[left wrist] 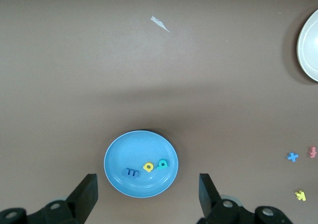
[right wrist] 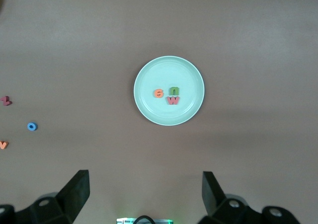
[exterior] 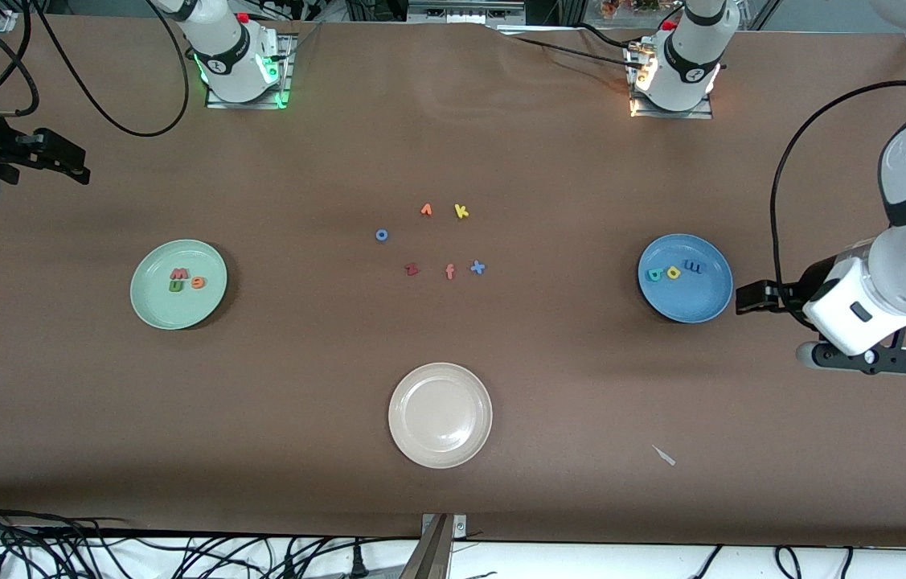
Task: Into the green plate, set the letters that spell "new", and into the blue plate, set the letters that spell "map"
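Note:
The green plate (exterior: pixel 171 310) (right wrist: pixel 169 70) lies toward the right arm's end and holds the salmon w (exterior: pixel 179 273), olive n (exterior: pixel 177 285) and orange e (exterior: pixel 197 281). Toward the left arm's end, the blue plate (exterior: pixel 690 301) (left wrist: pixel 139 147) holds the blue m (exterior: pixel 694 264), a yellow letter (exterior: pixel 673 273) and a teal letter (exterior: pixel 653 274). My left gripper (left wrist: pixel 147 179) hangs open and empty high up by the blue plate. My right gripper (right wrist: pixel 145 177) is open and empty, high above the table between its base and the green plate.
A cream-white plate (exterior: pixel 440 446) sits near the front edge at mid-table. Several loose letters lie in the middle, among them a yellow k (exterior: pixel 461 211), a blue o (exterior: pixel 381 235), a dark red z (exterior: pixel 412 269) and an orange f (exterior: pixel 449 272). A white scrap (exterior: pixel 664 455) lies nearer the front.

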Motion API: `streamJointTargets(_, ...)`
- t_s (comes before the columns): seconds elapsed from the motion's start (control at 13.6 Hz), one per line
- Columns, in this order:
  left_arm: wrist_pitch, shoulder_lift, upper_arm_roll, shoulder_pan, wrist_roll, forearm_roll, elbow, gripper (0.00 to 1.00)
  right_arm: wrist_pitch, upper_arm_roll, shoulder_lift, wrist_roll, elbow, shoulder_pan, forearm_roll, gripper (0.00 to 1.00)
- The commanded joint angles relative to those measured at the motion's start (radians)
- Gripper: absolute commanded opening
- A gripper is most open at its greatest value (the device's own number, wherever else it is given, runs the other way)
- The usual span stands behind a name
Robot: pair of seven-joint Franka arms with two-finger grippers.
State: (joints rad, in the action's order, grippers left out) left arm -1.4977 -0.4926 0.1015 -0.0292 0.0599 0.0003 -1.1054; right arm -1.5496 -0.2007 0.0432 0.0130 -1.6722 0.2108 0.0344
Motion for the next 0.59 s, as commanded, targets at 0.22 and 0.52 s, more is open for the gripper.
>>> streamJointTargets(0.22,-0.209,0.247,-0.025,0.005,-0.034,-0.037,-0.37,0.92,0.011,0.006,-0.017,-0.002,0.031,-0.013,-0.013,1.0)
streamJointTargets(0.52,-0.21,0.24,-0.019,0.031,-0.016,-0.036,-0.358,1.0,0.011,0.006,-0.017,-0.002,0.031,-0.014,-0.014,1.0)
